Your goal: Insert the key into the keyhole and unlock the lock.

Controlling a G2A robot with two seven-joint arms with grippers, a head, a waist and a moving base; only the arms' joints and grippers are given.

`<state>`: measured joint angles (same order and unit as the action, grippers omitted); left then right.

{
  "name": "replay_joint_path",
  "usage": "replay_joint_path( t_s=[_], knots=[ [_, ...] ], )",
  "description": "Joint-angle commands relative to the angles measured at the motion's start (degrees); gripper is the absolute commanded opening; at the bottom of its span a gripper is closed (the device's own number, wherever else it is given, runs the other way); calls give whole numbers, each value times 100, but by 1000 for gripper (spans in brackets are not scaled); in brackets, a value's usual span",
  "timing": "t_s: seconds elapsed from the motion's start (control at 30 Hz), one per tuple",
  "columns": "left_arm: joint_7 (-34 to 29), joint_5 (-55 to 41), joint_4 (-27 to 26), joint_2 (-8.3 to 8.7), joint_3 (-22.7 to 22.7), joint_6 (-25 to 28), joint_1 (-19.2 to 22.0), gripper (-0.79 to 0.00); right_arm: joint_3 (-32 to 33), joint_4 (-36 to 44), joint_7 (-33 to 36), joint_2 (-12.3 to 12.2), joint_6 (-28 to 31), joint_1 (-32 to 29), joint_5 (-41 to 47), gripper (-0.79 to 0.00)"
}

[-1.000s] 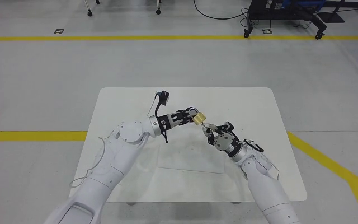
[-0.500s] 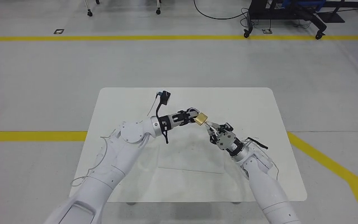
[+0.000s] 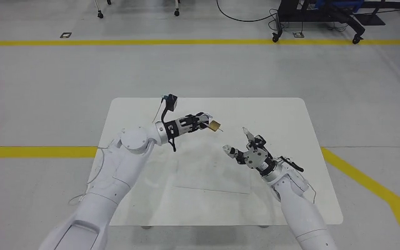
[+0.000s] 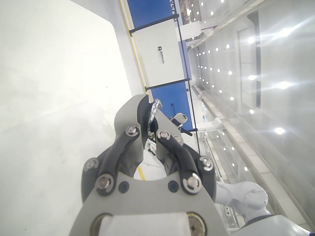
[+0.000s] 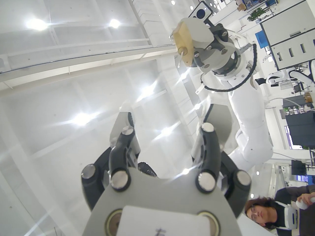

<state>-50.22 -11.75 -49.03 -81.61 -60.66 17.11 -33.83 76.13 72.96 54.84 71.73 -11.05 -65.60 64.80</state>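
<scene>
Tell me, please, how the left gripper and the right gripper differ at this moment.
The left gripper is shut on the brass padlock; the right gripper is open and empty. The left gripper is farther out over the white table than the right gripper. Both hang above it.

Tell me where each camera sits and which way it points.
Top view: above the arms, looking down at the table; both arms show, left pincer holding the padlock, right pincer open.
Left wrist view: on the left wrist, looking past its own shut pincer across the table.
Right wrist view: on the right wrist, looking up past its own open pincer at the padlock.
Shared: padlock, top and right wrist views.
</scene>
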Motion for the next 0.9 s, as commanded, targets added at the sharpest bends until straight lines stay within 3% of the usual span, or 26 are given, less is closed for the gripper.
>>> replay_joint_path(
  t_s=[0.0, 0.43, 0.53, 0.7, 0.87],
  knots=[
    [-79, 256, -64, 59, -31, -193, -79, -785, 0, 0, 0, 0, 0, 0, 0, 0],
    [-182, 1399, -764, 412, -363, -952, -902, -785, 0, 0, 0, 0, 0, 0, 0, 0],
    [-188, 1718, -1020, 479, -396, -1128, -1054, -785, 13, 211, -492, -20, 584, -55, -679, 0],
    [-306, 2023, -1379, 573, -458, -1308, -1316, -785, 259, 587, -606, -93, 1103, -283, -1320, 0],
    [-491, 2236, -1479, 542, -130, -1505, -1344, -785, 683, 1044, -975, -161, 1511, -637, -1627, 0]
  ],
)
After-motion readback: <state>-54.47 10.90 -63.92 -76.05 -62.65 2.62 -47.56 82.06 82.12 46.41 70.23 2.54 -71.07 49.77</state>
